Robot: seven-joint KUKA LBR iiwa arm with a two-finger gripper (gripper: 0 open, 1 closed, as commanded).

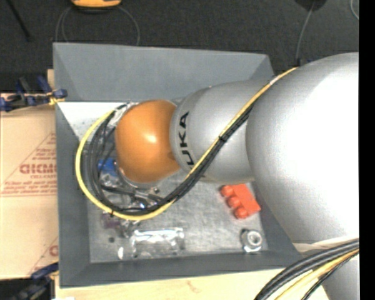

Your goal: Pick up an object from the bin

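Observation:
My gripper [126, 189] reaches down into the left half of the bin, mostly hidden under the arm's orange cover. A small blue thing [106, 165] lies right beside it on the left, partly covered by cables. Just below it on the bin floor are a few small dark bits [110, 225]. A clear shiny plastic packet [155, 240] lies flat near the front wall, a little below and to the right of the gripper.
An orange-red toy brick [240, 200] lies right of centre, close to the arm. A silvery metal nut [252, 240] sits in the front right corner. The arm and its yellow cable loop cover the back and middle of the bin.

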